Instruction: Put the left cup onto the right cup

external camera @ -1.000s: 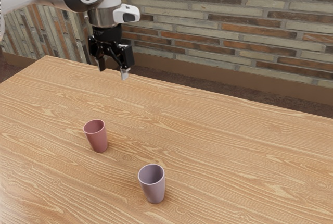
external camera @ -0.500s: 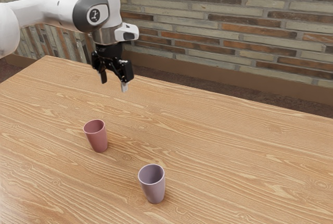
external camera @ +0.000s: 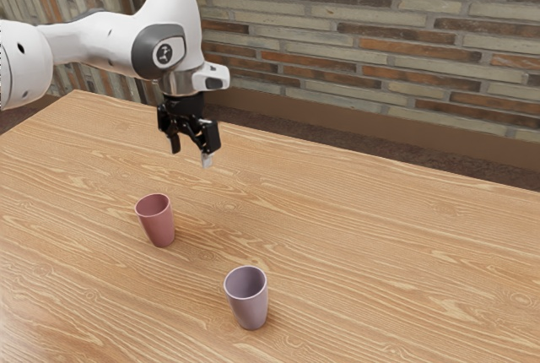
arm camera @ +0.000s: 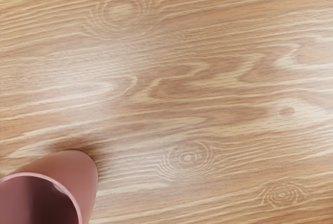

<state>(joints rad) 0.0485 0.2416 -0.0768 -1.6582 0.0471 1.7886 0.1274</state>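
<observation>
Pink cup [external camera: 155, 220] stands upright on the wooden table [external camera: 380, 245], low beneath the hand and slightly off to one side of it, untouched; purple cup [external camera: 246, 295], also upright, sits farther from the hand than the pink one, well apart from it; gripper [external camera: 191, 152] hovers above the tabletop with its fingers spread and nothing between them. This looks like the approach step, grasp not yet begun; the next move calls for centring over the pink cup's rim, dropping until the fingers straddle its wall, then closing.
</observation>
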